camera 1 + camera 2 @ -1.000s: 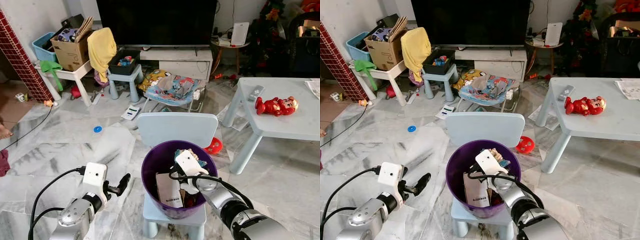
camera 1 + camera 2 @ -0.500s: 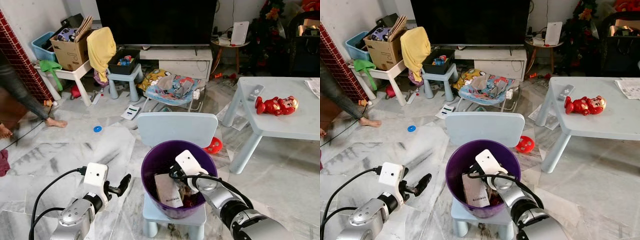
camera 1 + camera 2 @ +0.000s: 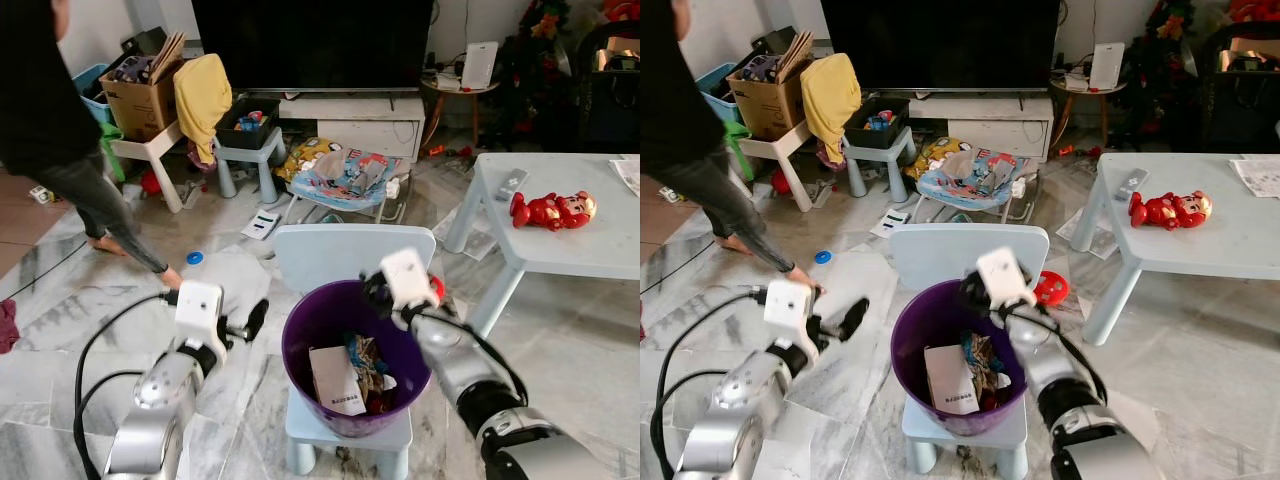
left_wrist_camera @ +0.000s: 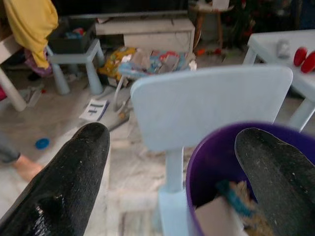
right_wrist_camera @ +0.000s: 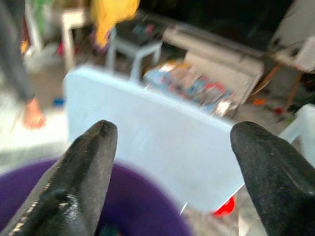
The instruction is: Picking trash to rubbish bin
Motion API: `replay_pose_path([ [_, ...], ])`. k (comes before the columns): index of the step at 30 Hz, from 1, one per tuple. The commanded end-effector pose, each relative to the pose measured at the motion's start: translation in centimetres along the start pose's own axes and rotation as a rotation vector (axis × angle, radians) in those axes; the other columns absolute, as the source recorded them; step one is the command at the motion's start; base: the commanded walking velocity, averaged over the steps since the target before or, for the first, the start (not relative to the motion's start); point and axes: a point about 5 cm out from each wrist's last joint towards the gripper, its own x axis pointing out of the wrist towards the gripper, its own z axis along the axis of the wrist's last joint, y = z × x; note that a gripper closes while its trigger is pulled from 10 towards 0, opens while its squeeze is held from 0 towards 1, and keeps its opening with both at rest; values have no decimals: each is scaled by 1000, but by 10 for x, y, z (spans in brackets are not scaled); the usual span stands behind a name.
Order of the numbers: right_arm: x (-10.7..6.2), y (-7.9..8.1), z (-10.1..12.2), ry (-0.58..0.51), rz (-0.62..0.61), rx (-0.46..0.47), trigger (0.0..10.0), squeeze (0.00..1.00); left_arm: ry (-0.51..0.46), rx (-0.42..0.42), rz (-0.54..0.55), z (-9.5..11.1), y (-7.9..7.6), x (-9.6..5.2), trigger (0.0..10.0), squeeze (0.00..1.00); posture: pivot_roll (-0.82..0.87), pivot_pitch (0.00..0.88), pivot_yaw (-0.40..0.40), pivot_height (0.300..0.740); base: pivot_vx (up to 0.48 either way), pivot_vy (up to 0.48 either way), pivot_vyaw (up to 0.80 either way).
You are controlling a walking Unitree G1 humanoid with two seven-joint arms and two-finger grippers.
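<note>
Trash [image 3: 352,372] inside purple bin [image 3: 303,325], both pincers, left [image 3: 256,320] and right [image 3: 373,290], released beside its rim.

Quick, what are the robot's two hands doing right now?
Left gripper: jaws open, holding nothing.
Right gripper: jaws open, holding nothing, above the purple bin.

even daylight, blurred right wrist view

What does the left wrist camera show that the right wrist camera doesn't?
Left wrist alone: trash inside the bin, and a card on the floor. Right wrist alone: a red toy past the chair. Both: open claws, left claw and right claw, aimed at the chair, a bare foot off to one side.
</note>
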Motion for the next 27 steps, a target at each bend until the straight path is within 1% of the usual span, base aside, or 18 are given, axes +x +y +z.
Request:
replay_pose_path([
  [1, 0, -10, 11, -45, -54, 29, 10000, 1000, -51, -31, 22, 14, 2, 3, 10000, 1000, 1, 0, 42, 740, 0, 0, 0],
  [2, -1, -14, 16, -67, -71, 33, 10000, 1000, -68, -34, 29, 19, 2, 5, 10000, 1000, 1, 0, 42, 740, 0, 0, 0],
  [3, -2, -18, 21, -93, -88, 41, 10000, 1000, -84, -29, 32, 24, 1, 8, 10000, 773, -1, 0, 42, 740, 0, 0, 0],
  [4, -4, -22, 26, -115, -101, 44, 10000, 1000, -100, -27, 35, 29, 0, 10, 10000, 86, -1, 0, 42, 740, 0, 0, 0],
  [5, -8, -27, 33, -145, -121, 45, 10000, 1000, -115, -28, 47, 35, -1, 14, 10000, 0, -9, 0, 43, 740, 0, 0, 0],
  [7, -14, -32, 40, -176, -140, 53, 10000, 1000, -122, -36, 65, 39, 0, 17, 10000, 0, -13, 0, 44, 740, 0, 0, 0],
  [8, -20, -36, 47, -205, -157, 62, 10000, 1000, -133, -35, 82, 42, 1, 18, 10000, 0, -18, 0, 44, 740, 0, 0, 0],
  [9, -20, -36, 47, -205, -157, 62, 10000, 1000, -133, -35, 82, 42, 1, 18, 10000, 0, -18, 0, 44, 740, 0, 0, 0],
  [10, -25, -39, 52, -226, -170, 76, 10000, 1000, -141, -39, 98, 44, 3, 19, 10000, 0, -25, 0, 46, 740, 0, 0, 0],
  [13, -34, -44, 58, -251, -182, 88, 10000, 1000, -146, -37, 136, 45, 5, 20, 10000, 0, -34, 0, 48, 740, 0, 0, 0],
  [15, -36, -45, 59, -251, -180, 85, 10000, 1000, -146, -31, 149, 45, 6, 21, 10000, 0, -38, 0, 49, 740, 0, 0, 0],
  [19, -38, -46, 60, -238, -187, 91, 10000, 1000, -155, -49, 130, 45, 3, 23, 10000, 0, -43, 0, 48, 740, 0, 0, 0],
  [20, -38, -47, 61, -235, -189, 93, 10000, 1000, -168, -70, 127, 48, -1, 25, 10000, 0, -43, 0, 45, 740, 0, 0, 0],
  [22, -37, -47, 64, -235, -188, 95, 10000, 1000, -175, -81, 123, 51, -3, 26, 10000, 0, -41, 0, 43, 740, 0, 0, 0],
  [27, -38, -50, 73, -246, -196, 93, 10000, 1000, -188, -94, 132, 55, -4, 26, 10000, 0, -38, 0, 35, 740, 0, 0, 0],
])
